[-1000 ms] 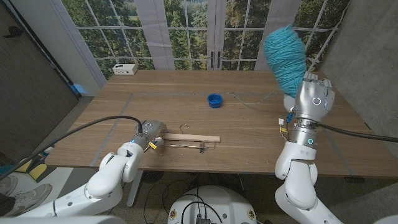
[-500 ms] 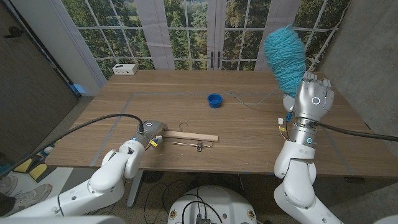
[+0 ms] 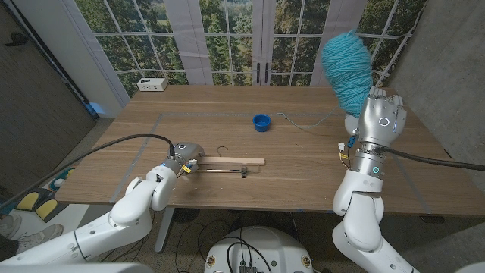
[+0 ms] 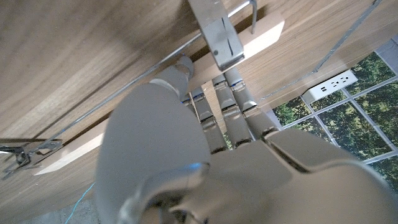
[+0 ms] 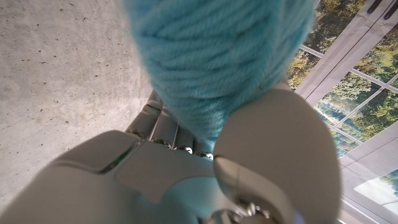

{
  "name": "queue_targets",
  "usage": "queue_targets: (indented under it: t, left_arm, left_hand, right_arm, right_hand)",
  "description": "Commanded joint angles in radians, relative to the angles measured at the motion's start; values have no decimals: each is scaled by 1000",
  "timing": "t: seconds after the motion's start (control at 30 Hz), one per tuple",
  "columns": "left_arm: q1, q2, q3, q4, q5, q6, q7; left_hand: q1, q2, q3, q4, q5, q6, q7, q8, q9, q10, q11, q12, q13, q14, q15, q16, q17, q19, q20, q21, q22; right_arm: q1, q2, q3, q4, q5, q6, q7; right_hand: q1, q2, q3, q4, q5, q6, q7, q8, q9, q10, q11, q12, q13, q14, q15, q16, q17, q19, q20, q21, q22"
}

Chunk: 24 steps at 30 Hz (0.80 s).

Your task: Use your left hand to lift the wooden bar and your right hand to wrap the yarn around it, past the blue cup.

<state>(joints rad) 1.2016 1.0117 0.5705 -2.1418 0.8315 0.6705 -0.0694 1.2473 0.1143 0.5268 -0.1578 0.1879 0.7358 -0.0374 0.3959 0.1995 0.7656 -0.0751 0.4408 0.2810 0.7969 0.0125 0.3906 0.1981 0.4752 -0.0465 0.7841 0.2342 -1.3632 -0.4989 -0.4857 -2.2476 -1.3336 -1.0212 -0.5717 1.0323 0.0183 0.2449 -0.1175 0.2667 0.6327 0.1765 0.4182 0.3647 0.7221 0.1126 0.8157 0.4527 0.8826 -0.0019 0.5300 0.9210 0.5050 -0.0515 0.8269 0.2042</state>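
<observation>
The wooden bar [image 3: 231, 161] is part of a hanger with a wire hook and metal clips [image 3: 243, 174], and it lies level across the table's front middle. My left hand [image 3: 184, 157] grips its left end, fingers [image 4: 227, 102] curled over the wood [image 4: 261, 38]. Whether the bar is off the table I cannot tell. My right hand [image 3: 381, 117] is raised at the right edge and holds a big teal yarn skein [image 3: 347, 68] upright, seen close in the right wrist view [image 5: 217, 56]. A thin strand [image 3: 307, 123] runs over the table near the blue cup [image 3: 261, 121].
A white power strip [image 3: 152, 84] lies at the table's far left corner. Windows stand behind the table, and a concrete wall [image 3: 447, 53] rises close on the right. Faint tape lines mark the tabletop.
My left hand has moved the bar a little farther from the front edge and straightened it. The right hand and skein have stayed put.
</observation>
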Motion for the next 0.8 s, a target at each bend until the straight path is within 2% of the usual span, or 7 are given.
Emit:
queue_targets:
  t: [0.03, 0.13, 0.23, 0.27, 0.47, 0.67, 0.8]
  left_arm:
    - [40, -54, -11, 83, -33, -23, 303]
    - [71, -85, -37, 101, -38, -39, 460]
    - [81, -87, -56, 108, -54, -78, 545]
    - [77, -94, -53, 99, -40, -52, 541]
    - [70, -75, -62, 88, -28, -86, 592]
    - [53, -93, -71, 102, -28, -125, 659]
    - [33, -94, -69, 105, -18, -142, 662]
  left_hand:
    - [82, 36, -63, -13, -2, 264, 3, 14, 6, 134, -29, 13, 57, 310, -248, 102, 168, 5, -14, 73, 26]
    - [103, 34, -86, -13, 2, 285, -1, 15, 9, 140, -30, 17, 77, 299, -248, 134, 223, 10, 0, 111, 37]
    - [109, 35, -93, -12, 3, 292, -4, 16, 10, 141, -29, 17, 83, 296, -248, 143, 241, 7, -2, 122, 40]
    - [110, 35, -94, -12, 3, 293, -4, 16, 10, 140, -29, 17, 85, 295, -248, 145, 244, 6, -2, 124, 41]
    - [116, 34, -106, -8, 6, 304, -9, 16, 10, 144, -37, 19, 97, 288, -248, 158, 273, 5, -7, 143, 44]
    - [120, 32, -117, -4, 10, 313, -12, 14, 10, 147, -45, 20, 109, 278, -249, 166, 300, 0, -14, 160, 45]
    - [122, 30, -122, -3, 11, 315, -13, 13, 9, 148, -51, 20, 114, 276, -249, 170, 311, -2, -17, 167, 45]
  right_arm:
    - [13, 2, -9, 7, -14, -9, 15]
    - [16, 5, -10, 7, -19, -13, 15]
    - [16, 5, -10, 4, -23, -13, 14]
    - [16, 4, -10, 4, -25, -13, 13]
    - [18, 0, -5, -8, -41, -13, 22]
    - [36, -17, -5, -21, -86, 3, 78]
    - [60, -18, -11, -15, -124, 24, 121]
  right_hand:
    - [138, 143, 28, 35, 4, 328, -280, -3, 2, 229, -222, 3, 78, 125, -223, -7, 9, -6, -58, 8, 0]
    - [138, 143, 28, 35, 3, 327, -280, -4, 3, 228, -224, 3, 80, 125, -223, -9, 11, -8, -58, 11, 0]
    - [139, 142, 28, 34, 3, 326, -279, -4, 5, 224, -226, 2, 83, 125, -223, -12, 13, -9, -59, 14, -1]
    - [139, 142, 28, 34, 4, 326, -280, -4, 5, 225, -225, 3, 84, 125, -223, -12, 14, -9, -60, 15, -1]
    - [139, 142, 27, 35, 4, 327, -281, -5, 6, 225, -223, 2, 85, 126, -223, -16, 17, -11, -61, 19, -2]
    - [140, 139, 26, 34, 4, 327, -285, -7, 7, 222, -223, 2, 90, 123, -224, -22, 20, -16, -64, 23, -3]
    - [140, 140, 26, 34, 4, 327, -286, -7, 8, 222, -224, 3, 92, 123, -225, -24, 22, -17, -65, 25, -3]
